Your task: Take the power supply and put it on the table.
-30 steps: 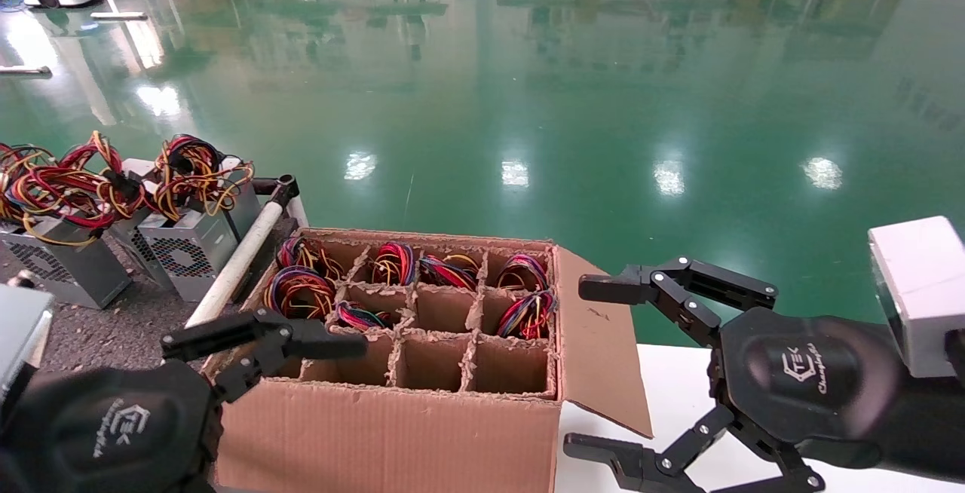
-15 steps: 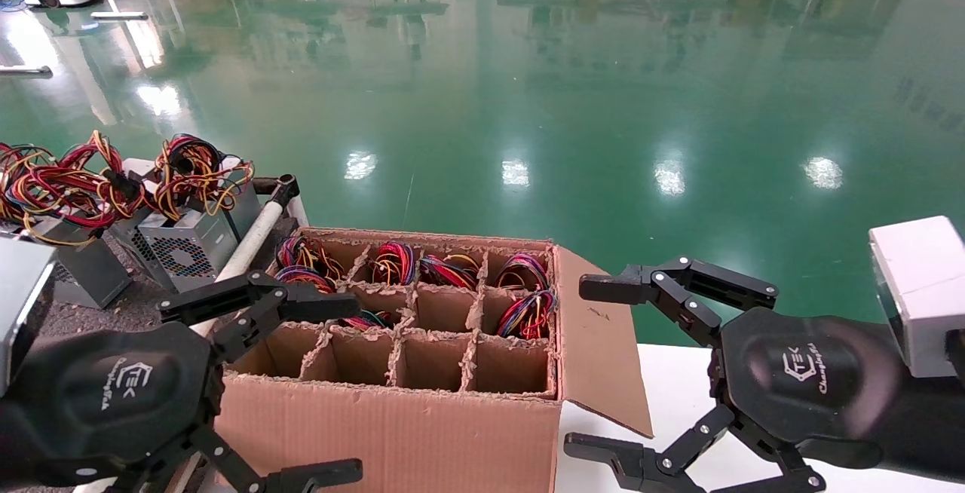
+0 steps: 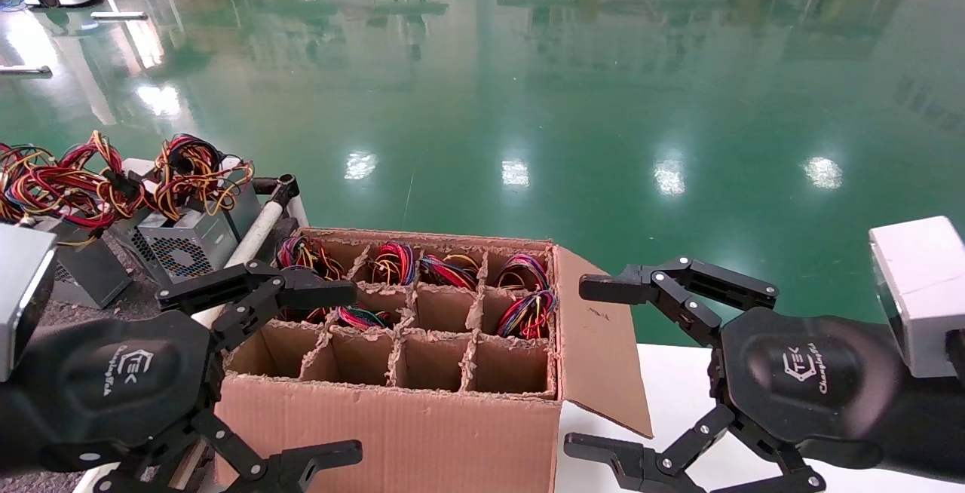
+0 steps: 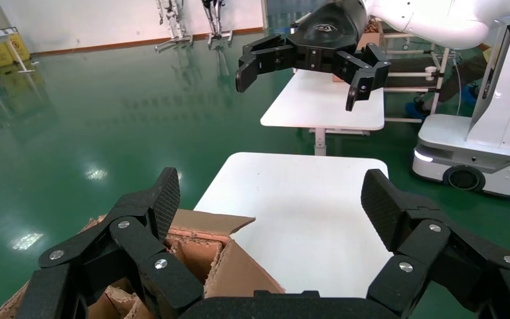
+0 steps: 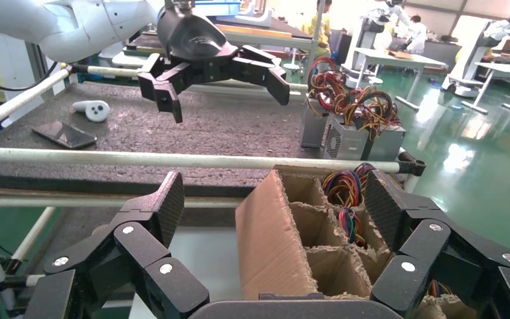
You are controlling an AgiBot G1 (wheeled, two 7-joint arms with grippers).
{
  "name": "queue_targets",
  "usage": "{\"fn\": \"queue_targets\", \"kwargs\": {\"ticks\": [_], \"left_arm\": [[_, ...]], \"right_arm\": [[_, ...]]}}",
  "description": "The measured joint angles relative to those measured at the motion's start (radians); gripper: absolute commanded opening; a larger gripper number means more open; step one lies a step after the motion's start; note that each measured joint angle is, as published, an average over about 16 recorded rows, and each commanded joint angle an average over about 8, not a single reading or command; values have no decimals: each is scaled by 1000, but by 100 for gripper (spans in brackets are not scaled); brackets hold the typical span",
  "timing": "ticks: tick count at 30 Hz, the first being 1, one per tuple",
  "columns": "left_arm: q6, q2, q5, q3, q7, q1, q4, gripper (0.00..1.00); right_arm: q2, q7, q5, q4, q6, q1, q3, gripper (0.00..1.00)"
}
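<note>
Bright, even light from overhead fills the hall; the glossy green floor (image 3: 528, 101) throws back white glare patches and blurred reflections, beyond the tips of both pairs of spread jaws in the head view; shadows are soft and faint. The wrist views bend straight lines near their edges; the fingers (image 4: 166, 199) close to the lens stay reasonably sharp.

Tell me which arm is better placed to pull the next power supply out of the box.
Left, probably. The left gripper hangs open over the cardboard box's left corner, near a wire-topped power supply and the speckled table. The right gripper, also open, sits beyond the box's flap, over the white tabletop.
</note>
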Motion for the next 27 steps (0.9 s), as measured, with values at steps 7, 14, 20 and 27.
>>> {"fn": "queue_targets", "kwargs": {"ticks": [7, 14, 20, 27], "left_arm": [[-2, 1, 1, 0, 0, -2, 2, 100], [-3, 1, 1, 0, 1, -3, 3, 100], [-3, 1, 2, 0, 1, -3, 4, 100], [-3, 2, 2, 0, 1, -3, 4, 100]], "right_arm": [[0, 0, 0, 0, 0, 0, 0, 100], [0, 0, 0, 0, 0, 0, 0, 100], [0, 0, 0, 0, 0, 0, 0, 100], [0, 0, 0, 0, 0, 0, 0, 100]]}}
